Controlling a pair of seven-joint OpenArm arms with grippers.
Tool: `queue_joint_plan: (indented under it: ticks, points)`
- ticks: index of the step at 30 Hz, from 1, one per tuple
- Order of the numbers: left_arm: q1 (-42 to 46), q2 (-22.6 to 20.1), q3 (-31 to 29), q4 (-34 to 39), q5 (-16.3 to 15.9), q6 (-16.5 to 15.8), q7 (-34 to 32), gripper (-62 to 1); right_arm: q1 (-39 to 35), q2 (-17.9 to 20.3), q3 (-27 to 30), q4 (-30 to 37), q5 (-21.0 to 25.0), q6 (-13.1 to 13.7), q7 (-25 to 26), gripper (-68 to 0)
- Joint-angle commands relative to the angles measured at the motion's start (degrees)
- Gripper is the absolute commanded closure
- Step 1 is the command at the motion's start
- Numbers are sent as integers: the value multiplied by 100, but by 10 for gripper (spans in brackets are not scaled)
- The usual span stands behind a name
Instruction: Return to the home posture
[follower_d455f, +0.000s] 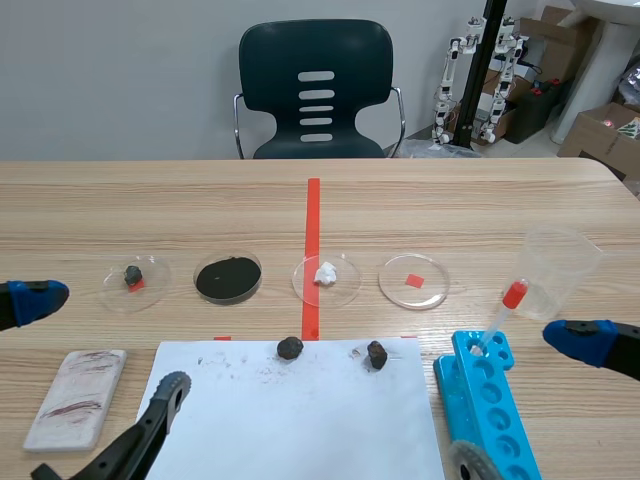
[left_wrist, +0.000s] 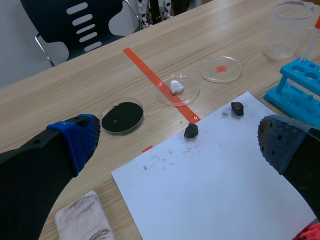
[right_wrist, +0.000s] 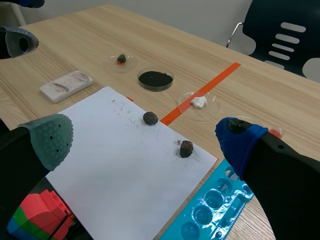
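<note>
Left gripper (left_wrist: 177, 142): low at the left edge of the scene view, fingers spread wide apart with nothing held; under it lie the paper's near left corner and bare table
White block (follower_d455f: 75, 397): lower left of the frame, flat on the table just left of the paper, with dark reddish streaks on its top
First dish (follower_d455f: 108, 285): left of centre, holds a small dark lump on a red square
Second dish (follower_d455f: 228, 258): just right of the first, filled with black powder
Third dish (follower_d455f: 345, 285): at the centre, over the red tape line, holds a white lump
White paper (follower_d455f: 300, 430): lower centre, smudged, with two dark lumps (follower_d455f: 290, 347) near its far edge, apart from each other
Fourth dish (follower_d455f: 395, 272): right of centre, holds a red square
Blue rack (follower_d455f: 490, 400): lower right, beside the paper
Dropper (follower_d455f: 505, 310): red-capped, tilted, seemingly standing in the rack's far hole
Clear cup (follower_d455f: 560, 272): right, upright, behind the rack
Right gripper (right_wrist: 145, 140): low at the right edge of the scene view, fingers wide apart and holding nothing, over the paper and the rack
</note>
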Motion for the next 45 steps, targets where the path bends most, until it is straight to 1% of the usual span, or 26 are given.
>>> queue_joint_plan:
  ticks: [1, 8, 45]
  points:
    - [-35, -20, 26, 85, 11, -11, -74, -623, 50, -2, 15, 118, 24, 0, 87, -591]
    - [-35, -20, 26, 85, 9, -13, 11, -623, 50, -2, 15, 118, 24, 0, 87, -591]
    - [-35, -22, 26, 85, 9, -11, 13, -623, 50, -2, 15, 118, 24, 0, 87, -591]
